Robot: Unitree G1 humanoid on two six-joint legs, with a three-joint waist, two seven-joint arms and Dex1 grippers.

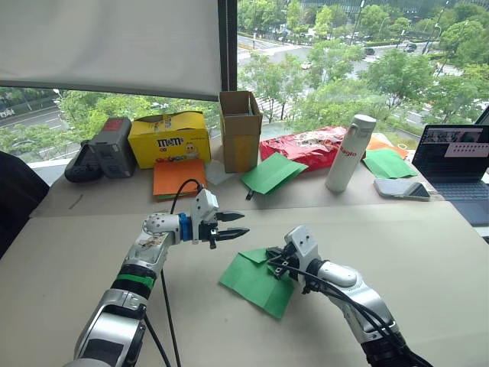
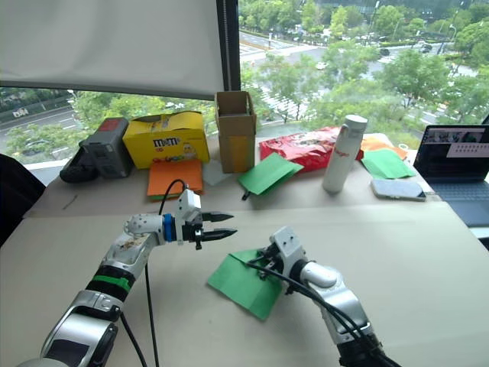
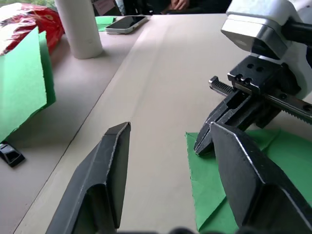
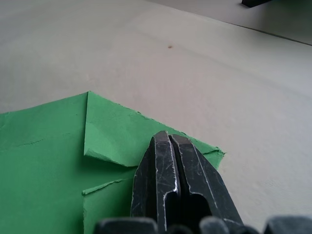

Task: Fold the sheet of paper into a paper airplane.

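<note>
1. The sheet of paper (image 1: 256, 281) lies flat on the table (image 1: 69, 260), near the middle, with two corners folded over
2. The right gripper (image 4: 170, 141) has its fingers pressed together and the tips rest on a folded corner
3. The left gripper (image 1: 232, 224) hangs well above the table beside the sheet, fingers spread, holding nothing
4. A white bottle (image 1: 350, 153) stands well behind

Laptop (image 1: 456, 162) cropped at frame edge
</note>
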